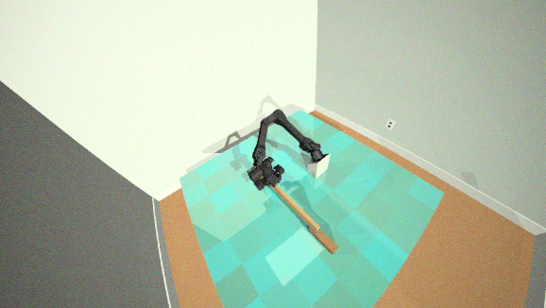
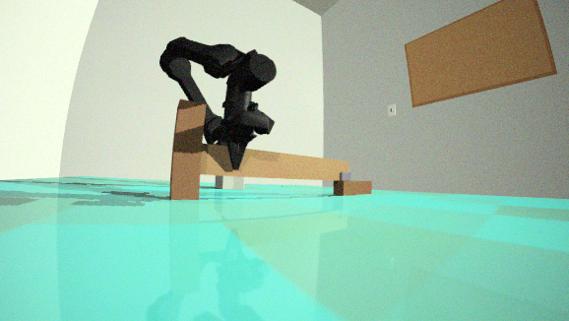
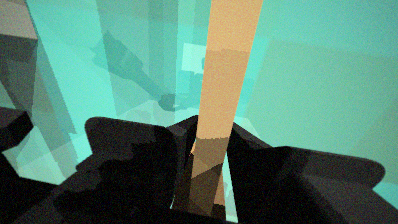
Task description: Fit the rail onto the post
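Observation:
The long wooden rail point(image 1: 295, 205) point(image 2: 295, 164) point(image 3: 227, 75) looks level. Its far end sits in the bracket point(image 2: 346, 175) on the low footboard block point(image 1: 331, 243) point(image 2: 354, 187). In the exterior view its near end meets the side of the upright wooden post point(image 2: 187, 167), with no gap that I can see. No peg shows, and the holes are hidden. My gripper point(image 2: 236, 167) point(image 3: 212, 121) points down around the rail close to the post. Its fingers stand slightly apart from the rail, with narrow slivers of light beside it in the wrist view, so it is open.
A pale block point(image 1: 318, 166) point(image 2: 229, 182) stands at the arm's base, behind the rail. The arm arches over from there to the post end. Pale walls rise behind the arm, and a brown board point(image 2: 479, 54) hangs on the grey wall.

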You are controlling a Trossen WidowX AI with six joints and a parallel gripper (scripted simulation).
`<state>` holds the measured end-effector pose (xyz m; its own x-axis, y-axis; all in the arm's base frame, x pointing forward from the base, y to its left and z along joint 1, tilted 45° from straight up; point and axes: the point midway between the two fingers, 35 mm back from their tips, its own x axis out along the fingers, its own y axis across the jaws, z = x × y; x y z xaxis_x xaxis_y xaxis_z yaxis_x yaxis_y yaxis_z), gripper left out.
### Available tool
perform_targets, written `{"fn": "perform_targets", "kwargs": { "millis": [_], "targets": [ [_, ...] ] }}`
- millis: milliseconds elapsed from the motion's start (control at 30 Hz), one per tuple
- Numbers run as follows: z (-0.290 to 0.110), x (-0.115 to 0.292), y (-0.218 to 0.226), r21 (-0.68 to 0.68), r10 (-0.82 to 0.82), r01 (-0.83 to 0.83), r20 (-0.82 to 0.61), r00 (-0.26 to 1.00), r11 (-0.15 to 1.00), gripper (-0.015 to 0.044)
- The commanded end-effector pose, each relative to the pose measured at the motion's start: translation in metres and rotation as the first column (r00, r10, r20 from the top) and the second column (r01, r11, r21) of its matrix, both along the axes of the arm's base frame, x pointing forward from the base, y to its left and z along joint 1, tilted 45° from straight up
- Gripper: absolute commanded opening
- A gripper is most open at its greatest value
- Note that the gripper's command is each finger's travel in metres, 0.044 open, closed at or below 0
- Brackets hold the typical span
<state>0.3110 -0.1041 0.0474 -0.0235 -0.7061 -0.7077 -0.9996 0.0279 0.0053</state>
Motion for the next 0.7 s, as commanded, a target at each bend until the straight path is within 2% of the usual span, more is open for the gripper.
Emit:
{"fn": "perform_targets", "kwargs": {
  "millis": [0, 300, 433, 567, 667],
  "targets": [
    [-0.001, 0.0, 0.0, 0.0, -0.001, 0.001, -0.002, 1.0, 1.0, 0.021],
    [-0.001, 0.0, 0.0, 0.0, -0.001, 0.001, -0.002, 1.0, 1.0, 0.044],
    [-0.001, 0.0, 0.002, 0.0, -0.001, 0.001, -0.002, 1.0, 1.0, 0.044],
    [-0.001, 0.001, 0.04, 0.001, 0.003, -0.003, 0.0, 1.0, 1.0, 0.044],
    [-0.001, 0.001, 0.043, 0.0, 0.003, -0.003, 0.0, 1.0, 1.0, 0.044]
  ]
}}
